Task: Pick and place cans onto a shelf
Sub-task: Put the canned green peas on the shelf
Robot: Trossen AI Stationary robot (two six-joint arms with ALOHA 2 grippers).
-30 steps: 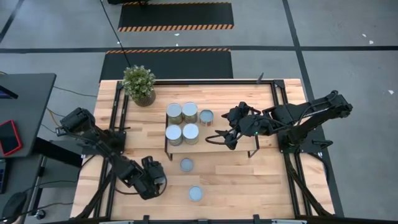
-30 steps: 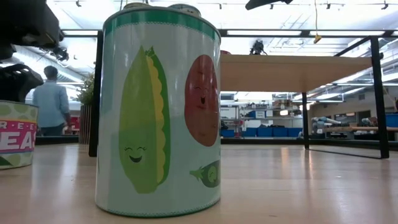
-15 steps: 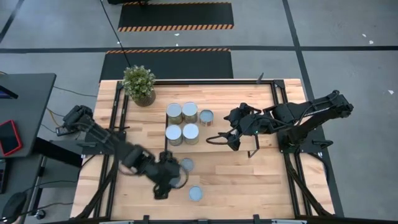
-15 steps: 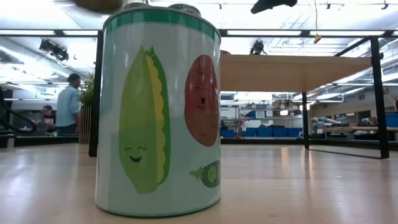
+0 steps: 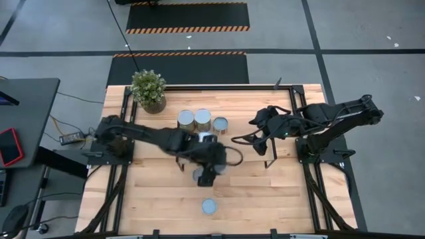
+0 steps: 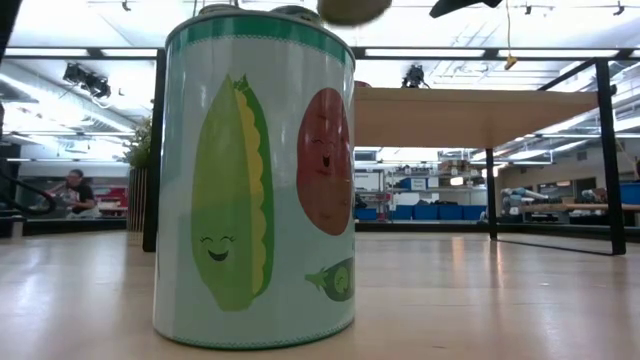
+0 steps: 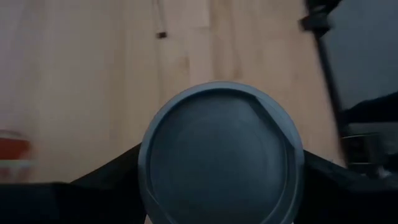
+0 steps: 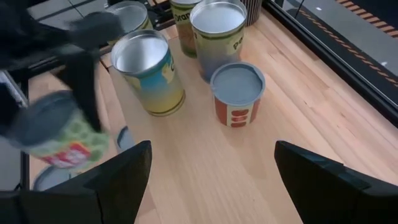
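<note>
My left gripper (image 5: 207, 161) is shut on a can with a bluish-grey top (image 7: 221, 155), in the air by the shelf's near edge. The can also shows in the right wrist view (image 8: 53, 134), green-labelled, and at the top of the low view (image 6: 352, 8). Several cans (image 5: 202, 118) stand upright on the light-wood shelf (image 5: 232, 118), among them a small red one (image 8: 236, 93). One can (image 5: 199, 176) stands on the table, partly under my left gripper, and another (image 5: 209, 206) near the front edge. My right gripper (image 5: 256, 142) is open and empty over the shelf's right part. My left gripper pinches the can's side wall (image 7: 144, 163) between its two fingers, one on each opposite side. The fingers come from above, pointing down at the can's top. The can is lifted clear of the table.
A potted green plant (image 5: 148, 89) stands at the far left corner. The shelf's black rod frames (image 5: 272, 161) rise at both short ends. In the low view the front can (image 6: 255, 190) fills the foreground. People show in the room behind (image 6: 72, 190).
My left gripper has lifted the can clear of the table's near left part. It has carried the can toward the right and far edges, up to the shelf's near edge. My right gripper has drawn back a little toward the right edge.
</note>
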